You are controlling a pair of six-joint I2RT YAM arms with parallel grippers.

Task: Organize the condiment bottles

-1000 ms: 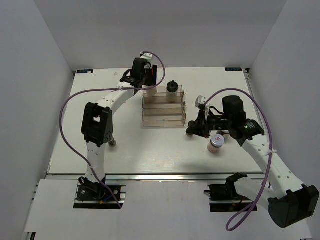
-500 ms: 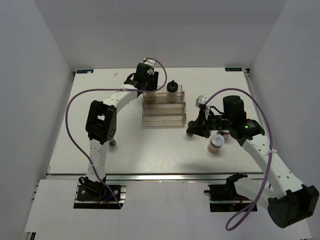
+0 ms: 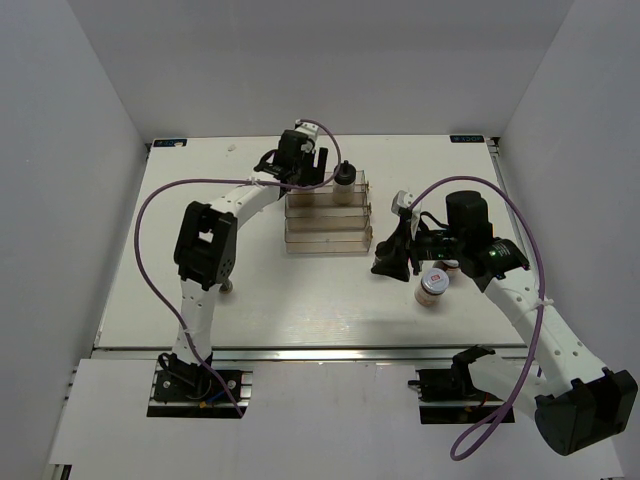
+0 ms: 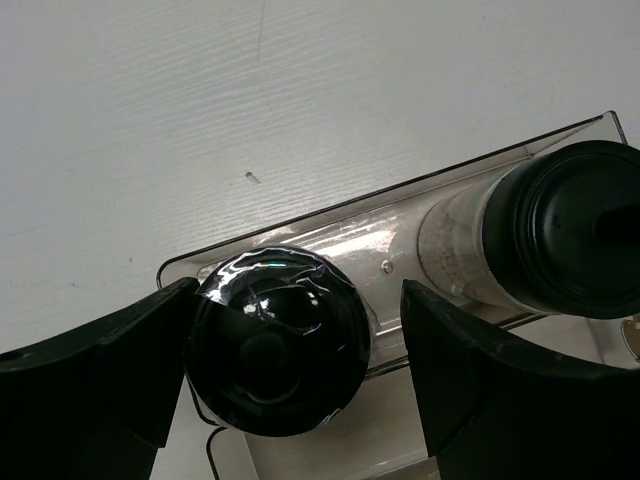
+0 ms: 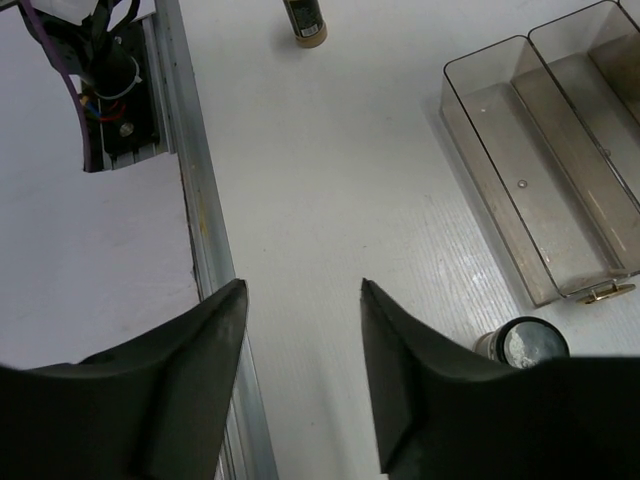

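Note:
My left gripper (image 3: pixel 303 168) hangs over the back step of the clear rack (image 3: pixel 327 236). It is open around a dark black-capped bottle (image 4: pixel 275 350) that stands in that step; the left finger is at its side and the right finger is apart from it. A pale bottle with a black knob top (image 3: pixel 344 178) (image 4: pixel 560 235) stands in the same step. My right gripper (image 3: pixel 388 260) (image 5: pixel 302 290) is open over bare table with nothing between its fingers. A dark-lidded jar (image 5: pixel 525 340) stands just beside its right finger. A brownish jar with a red-marked white lid (image 3: pixel 432 285) stands right of it.
One small dark bottle (image 3: pixel 228 287) (image 5: pixel 305 20) stands on the table by the left arm's elbow. The rack's two front steps (image 5: pixel 540 180) hold nothing. The table's metal front edge (image 5: pixel 205 250) runs under my right gripper's left finger.
Both grippers have opened. The left one shifted right along the rack's back step and opened wider around the dark bottle there. The right one stayed in place.

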